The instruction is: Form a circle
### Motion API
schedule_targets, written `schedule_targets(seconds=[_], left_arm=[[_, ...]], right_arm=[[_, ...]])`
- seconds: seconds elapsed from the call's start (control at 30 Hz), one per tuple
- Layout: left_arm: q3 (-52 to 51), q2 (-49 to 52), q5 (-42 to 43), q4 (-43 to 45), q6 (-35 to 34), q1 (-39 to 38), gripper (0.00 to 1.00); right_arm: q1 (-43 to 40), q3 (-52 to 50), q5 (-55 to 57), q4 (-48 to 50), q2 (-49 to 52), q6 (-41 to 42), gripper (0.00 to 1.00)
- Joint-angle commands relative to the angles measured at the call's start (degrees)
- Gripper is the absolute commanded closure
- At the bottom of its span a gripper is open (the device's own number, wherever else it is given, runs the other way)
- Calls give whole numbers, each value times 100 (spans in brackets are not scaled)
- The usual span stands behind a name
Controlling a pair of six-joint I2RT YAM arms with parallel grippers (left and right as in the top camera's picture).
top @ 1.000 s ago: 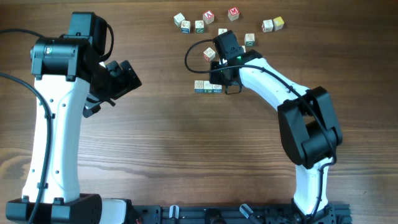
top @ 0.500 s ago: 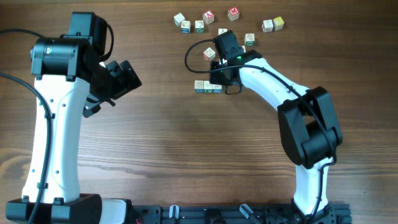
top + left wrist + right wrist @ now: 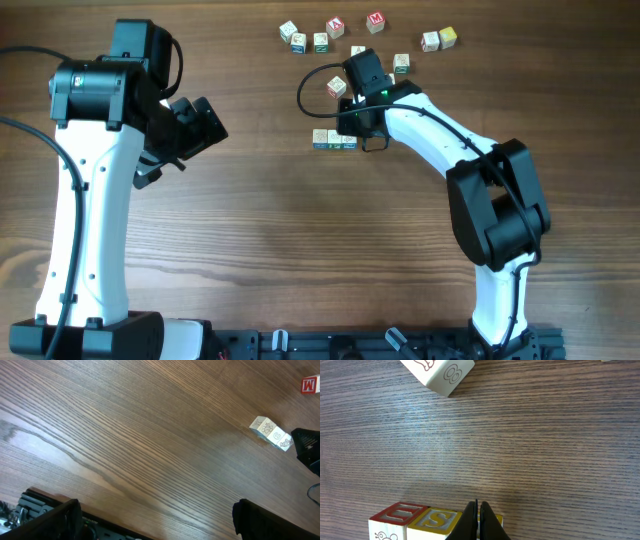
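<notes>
The right fingers (image 3: pixel 469 527), pressed together, half hide a cube row (image 3: pixel 427 521) cut off below — left fingers (image 3: pixel 272 521) gape wide

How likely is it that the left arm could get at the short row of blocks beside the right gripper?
Probably yes. Only bare wood lies between the open left gripper and the row of blocks; the shut right gripper crowds just their far end.

Small white letter cubes (image 3: pixel 320 42) scattered in a loose arc at the far side, no ring formed, short row of cubes (image 3: pixel 333 140) touching side by side, red E and yellow S on the sides, single cube (image 3: pixel 337 87) turned at an angle between row and arc
</notes>
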Motion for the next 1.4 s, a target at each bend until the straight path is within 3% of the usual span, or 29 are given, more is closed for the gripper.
schedule_targets(seconds=[0.0, 0.4, 0.87, 1.37], left_arm=[[-15, -42, 28, -2, -37, 4, 0], [-15, -42, 28, -2, -37, 4, 0], [-15, -42, 28, -2, -37, 4, 0], [-15, -42, 28, -2, -37, 4, 0]], right_arm=[[20, 136, -46, -63, 48, 153, 95], [17, 136, 205, 92, 48, 195, 95], [17, 155, 1506, -535, -74, 1810, 95], [20, 151, 577, -787, -83, 905, 95]])
